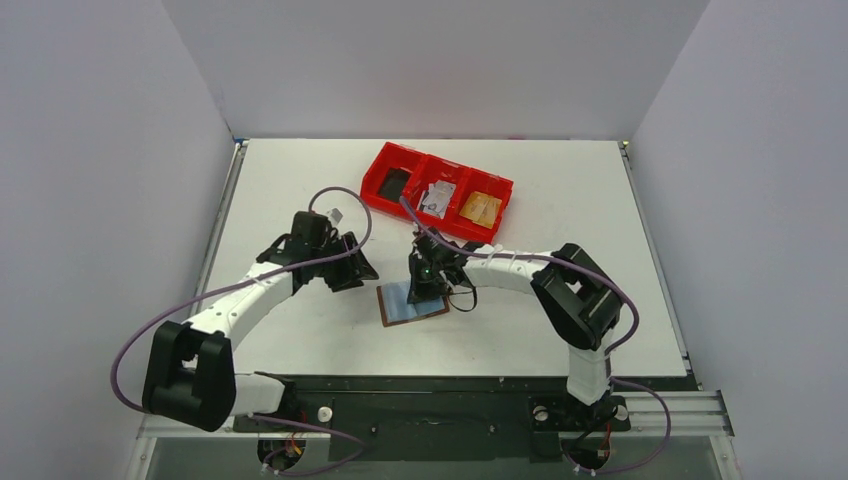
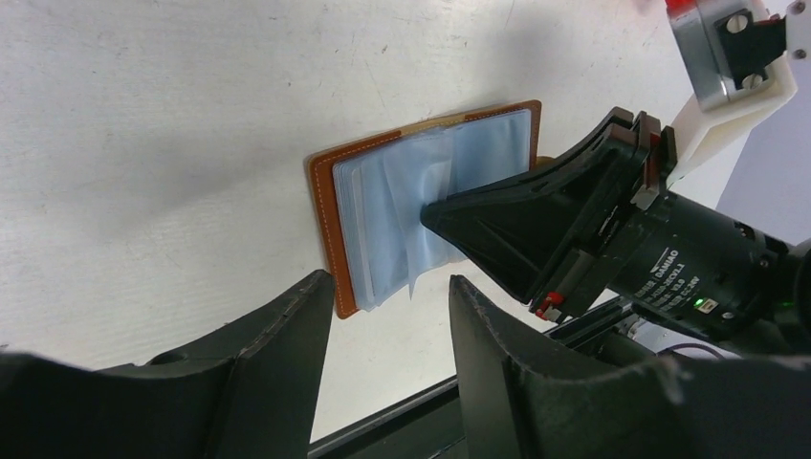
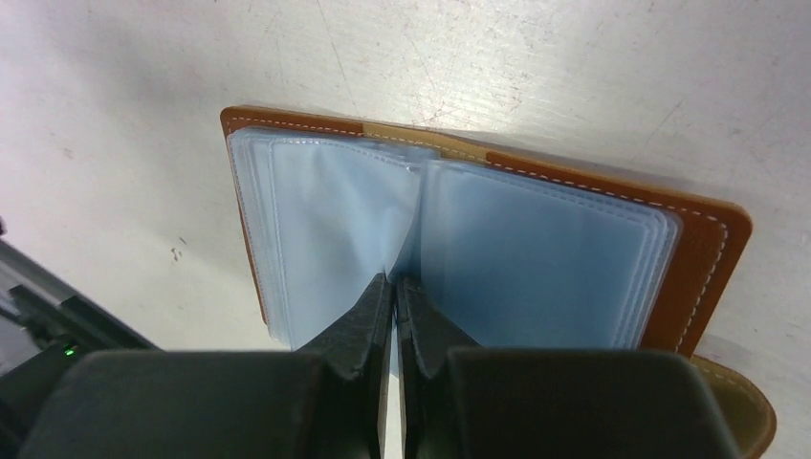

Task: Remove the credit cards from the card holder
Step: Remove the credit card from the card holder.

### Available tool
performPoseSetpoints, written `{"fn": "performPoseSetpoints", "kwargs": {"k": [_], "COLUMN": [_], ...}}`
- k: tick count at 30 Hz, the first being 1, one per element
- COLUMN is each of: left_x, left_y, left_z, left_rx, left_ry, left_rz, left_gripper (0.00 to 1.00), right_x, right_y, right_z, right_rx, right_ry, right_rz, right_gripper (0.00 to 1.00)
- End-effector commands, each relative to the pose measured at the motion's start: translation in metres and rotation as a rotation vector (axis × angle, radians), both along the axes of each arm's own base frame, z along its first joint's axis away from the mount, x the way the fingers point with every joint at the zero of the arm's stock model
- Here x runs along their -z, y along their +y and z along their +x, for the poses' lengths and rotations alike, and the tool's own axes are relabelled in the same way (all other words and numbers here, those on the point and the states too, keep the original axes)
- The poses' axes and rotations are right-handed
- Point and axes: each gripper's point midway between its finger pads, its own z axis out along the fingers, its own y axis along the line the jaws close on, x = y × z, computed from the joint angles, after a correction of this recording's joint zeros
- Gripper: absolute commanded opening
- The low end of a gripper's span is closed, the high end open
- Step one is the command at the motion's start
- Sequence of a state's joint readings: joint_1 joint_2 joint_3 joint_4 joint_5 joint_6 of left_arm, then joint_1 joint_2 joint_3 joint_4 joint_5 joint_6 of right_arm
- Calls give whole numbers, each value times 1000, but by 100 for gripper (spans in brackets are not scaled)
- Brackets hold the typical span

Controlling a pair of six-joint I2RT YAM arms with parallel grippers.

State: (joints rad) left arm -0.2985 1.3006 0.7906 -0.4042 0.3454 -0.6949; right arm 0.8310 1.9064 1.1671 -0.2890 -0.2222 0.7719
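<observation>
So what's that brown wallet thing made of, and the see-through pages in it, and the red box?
The card holder cover looks like brown leather or an imitation: matte, with pale stitching along the edge. Its sleeves seem to be soft clear plastic, glossy, bluish and bending. The red tray looks like rigid, slightly shiny plastic.
</observation>
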Motion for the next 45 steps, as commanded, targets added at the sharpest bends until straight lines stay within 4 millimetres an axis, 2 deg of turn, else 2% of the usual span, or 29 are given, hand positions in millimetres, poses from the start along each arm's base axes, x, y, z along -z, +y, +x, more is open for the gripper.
{"fn": "performPoseSetpoints", "kwargs": {"k": [1, 5, 9, 14, 27, 37, 45], "left_x": [5, 15, 25, 36, 61, 71, 81], "left_y": [-12, -22, -31, -36, -34, -39, -46], "left_z": [4, 0, -2, -4, -7, -10, -11], "left_rx": [31, 53, 72, 84, 91, 110, 125], "left_ry": [-14, 8, 28, 49, 75, 89, 108], "left_rz": [-14, -7, 13, 36, 121, 128, 133], "left_gripper": [44, 32, 13, 1, 0, 0, 0], "right_x": [51, 59, 63, 64, 69, 69, 62], "right_y": [-29, -29, -30, -30, -35, -36, -34], "right_z": [-14, -16, -17, -16, -18, -19, -14], "right_rx": [23, 37, 45, 49, 60, 59, 59], "right_ry": [111, 147, 166, 168, 176, 176, 155], "right_rz": [-66, -27, -10, -3, -4, -5, 4], "right_gripper": [0, 0, 0, 0, 0, 0, 0]}}
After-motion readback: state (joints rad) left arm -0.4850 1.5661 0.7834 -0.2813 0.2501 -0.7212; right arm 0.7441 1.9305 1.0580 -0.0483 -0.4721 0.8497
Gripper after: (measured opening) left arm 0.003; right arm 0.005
